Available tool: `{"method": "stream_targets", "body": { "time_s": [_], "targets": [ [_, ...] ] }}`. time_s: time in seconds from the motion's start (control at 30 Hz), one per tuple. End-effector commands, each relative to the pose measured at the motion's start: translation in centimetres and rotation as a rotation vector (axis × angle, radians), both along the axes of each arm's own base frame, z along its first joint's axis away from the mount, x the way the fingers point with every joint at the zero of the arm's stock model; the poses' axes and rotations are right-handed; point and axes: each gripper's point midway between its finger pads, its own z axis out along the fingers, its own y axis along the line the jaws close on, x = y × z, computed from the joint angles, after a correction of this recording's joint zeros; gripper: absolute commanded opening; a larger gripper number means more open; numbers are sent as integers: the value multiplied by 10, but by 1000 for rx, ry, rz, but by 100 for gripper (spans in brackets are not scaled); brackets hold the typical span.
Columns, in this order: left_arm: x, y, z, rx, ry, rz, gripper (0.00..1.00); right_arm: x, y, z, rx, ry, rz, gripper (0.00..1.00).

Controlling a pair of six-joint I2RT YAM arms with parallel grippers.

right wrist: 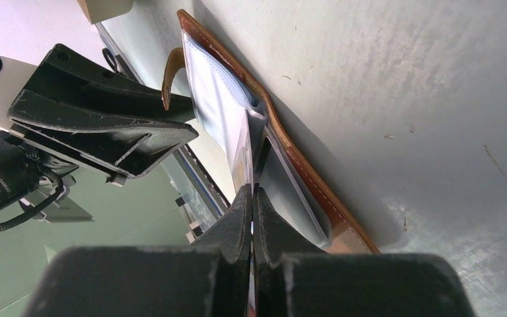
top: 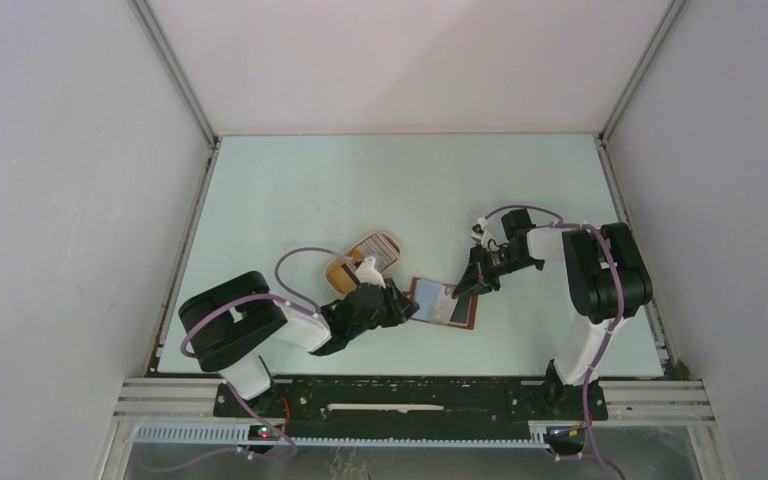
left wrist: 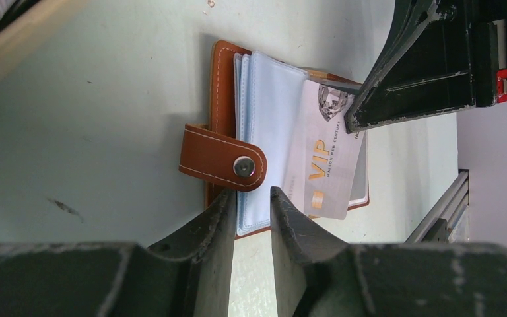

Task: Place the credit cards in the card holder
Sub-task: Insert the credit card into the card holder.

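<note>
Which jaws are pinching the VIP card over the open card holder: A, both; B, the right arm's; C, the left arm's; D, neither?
B: the right gripper has its jaws shut on the VIP card by its edge, while the left gripper stands with jaws apart at the near edge of the card holder.

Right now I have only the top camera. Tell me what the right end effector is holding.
Observer: The right end effector is shut on a pale card printed VIP.
Operator: Give me the card's position.
Observer: It lies slanted across the clear pockets of the open brown card holder. I cannot tell if it is inside a sleeve.
Operator: Report the strap.
Observer: The strap wraps round the cover's edge, its snap end standing up clear of the pockets, just ahead of the left end effector.
</note>
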Motion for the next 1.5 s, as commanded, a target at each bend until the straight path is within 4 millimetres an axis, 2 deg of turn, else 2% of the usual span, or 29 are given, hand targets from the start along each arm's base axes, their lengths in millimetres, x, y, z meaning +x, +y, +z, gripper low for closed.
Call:
{"method": "stream_targets", "body": {
  "time_s": [0.0, 0.33, 0.73, 0.8, 0.93, 1.17, 1.47],
  "targets": [
    [-4, -8, -4, 24, 4, -44, 31, -3, 2, 0, -8, 3, 42, 0],
    [-4, -9, -4, 24, 3, -47, 31, -3, 3, 0, -12, 12, 40, 0],
    [-5, -9, -3, 24, 2, -55, 30, 1, 8, -4, -26, 30, 77, 9],
    [-6, -12, 0, 10, -7, -73, 31, 2, 8, -4, -30, 26, 79, 13],
    [-7, -13, 6, -16, -25, -79, 34, 5, 6, -3, -35, 14, 82, 22],
    [-13, -11, 21, -59, -52, -105, 42, 8, 3, -1, -51, -14, 87, 30],
    [-23, 4, 30, -74, -75, -105, 47, 10, 3, 0, -62, -32, 93, 32]
  ]
}}
